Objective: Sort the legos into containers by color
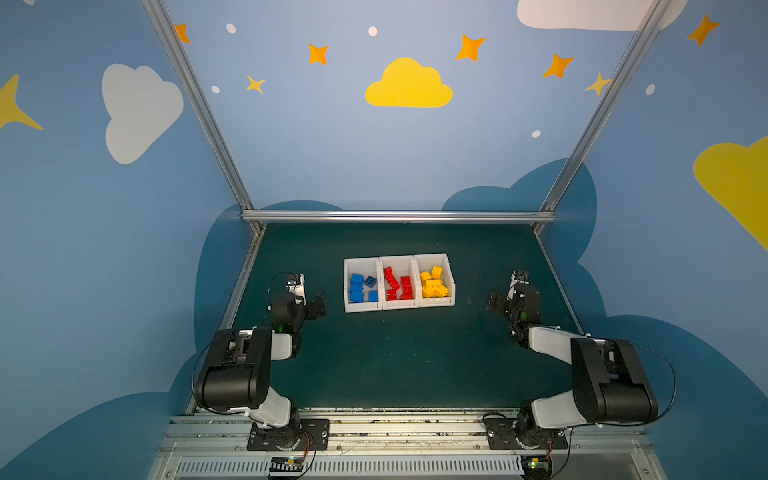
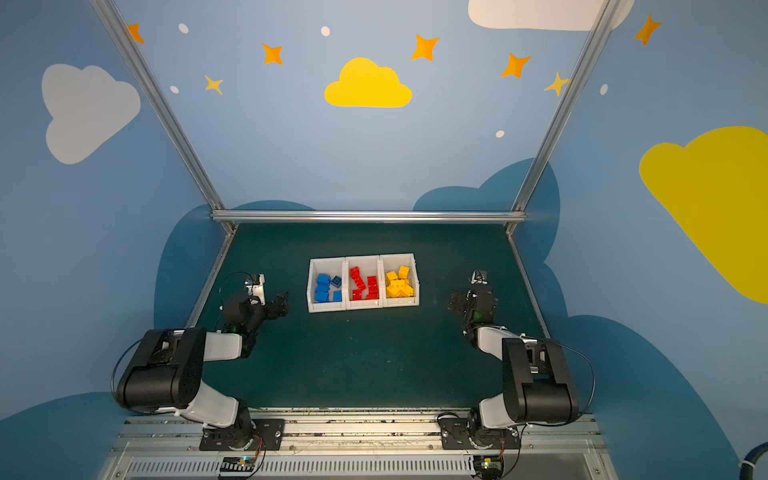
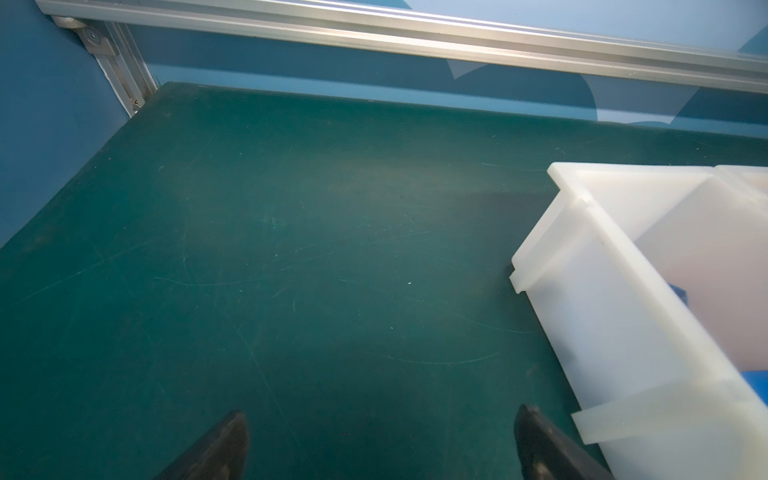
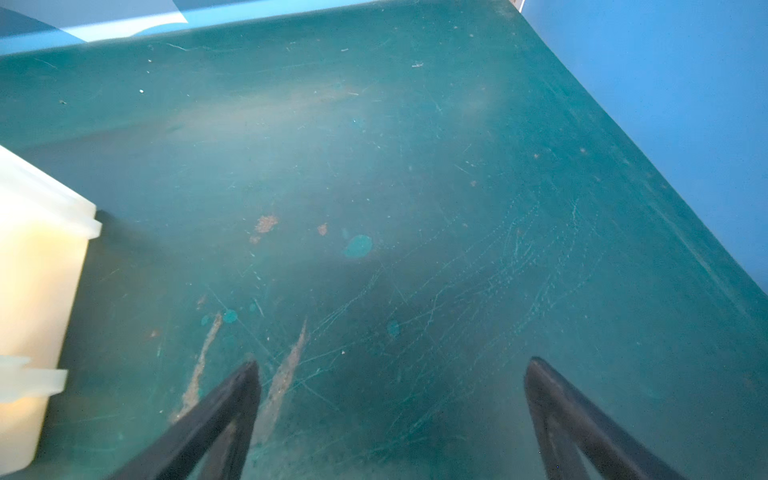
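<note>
In both top views, three white bins (image 1: 400, 305) joined in a row are seen on the green mat (image 1: 395, 365). Blue legos (image 1: 358, 286) lie in the left bin, red legos (image 1: 397, 284) in the middle one and yellow legos (image 1: 434, 283) in the right one. The left gripper (image 1: 319, 305) is held left of the bins and the right gripper (image 1: 494, 301) right of them, both apart from them.

In the left wrist view, the left gripper (image 3: 380, 419) is spread wide with nothing held, near the bins' side wall (image 3: 602, 316).

In the right wrist view, the right gripper (image 4: 392, 365) is spread wide too, with nothing held. Brown marks (image 4: 266, 224) are seen on the mat beside the bins.
</note>
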Tool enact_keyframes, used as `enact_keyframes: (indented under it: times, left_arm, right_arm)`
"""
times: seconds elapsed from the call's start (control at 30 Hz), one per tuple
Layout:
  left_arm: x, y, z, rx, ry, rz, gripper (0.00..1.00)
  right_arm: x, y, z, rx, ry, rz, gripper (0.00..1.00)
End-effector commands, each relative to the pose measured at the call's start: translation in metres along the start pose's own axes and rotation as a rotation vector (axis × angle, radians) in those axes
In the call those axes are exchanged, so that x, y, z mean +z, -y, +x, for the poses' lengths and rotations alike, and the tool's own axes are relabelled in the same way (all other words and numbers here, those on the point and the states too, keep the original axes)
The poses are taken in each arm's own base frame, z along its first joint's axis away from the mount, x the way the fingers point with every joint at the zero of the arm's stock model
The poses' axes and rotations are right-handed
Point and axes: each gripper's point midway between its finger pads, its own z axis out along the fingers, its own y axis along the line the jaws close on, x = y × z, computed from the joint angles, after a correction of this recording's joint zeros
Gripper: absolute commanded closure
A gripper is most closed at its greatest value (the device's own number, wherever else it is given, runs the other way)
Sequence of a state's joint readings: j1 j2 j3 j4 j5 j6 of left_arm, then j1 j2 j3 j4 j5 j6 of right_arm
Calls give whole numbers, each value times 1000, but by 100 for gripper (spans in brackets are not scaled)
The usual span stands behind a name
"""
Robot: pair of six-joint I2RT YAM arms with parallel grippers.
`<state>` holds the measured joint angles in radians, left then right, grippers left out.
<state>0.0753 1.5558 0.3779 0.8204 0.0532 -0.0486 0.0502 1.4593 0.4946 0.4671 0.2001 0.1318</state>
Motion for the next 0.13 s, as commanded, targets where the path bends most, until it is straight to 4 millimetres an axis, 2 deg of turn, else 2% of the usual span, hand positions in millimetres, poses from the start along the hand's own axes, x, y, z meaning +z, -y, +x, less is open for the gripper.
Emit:
enact_keyframes:
  times: [0.0,0.1]
  left_arm:
    - [-1,3,-14,19,40,10,1]
    - [-1,4,-15,21,44,11,1]
  right_arm:
    - [-1,-2,-11,16,15,-16,1]
    - [-2,-2,-12,11,24,-14,2]
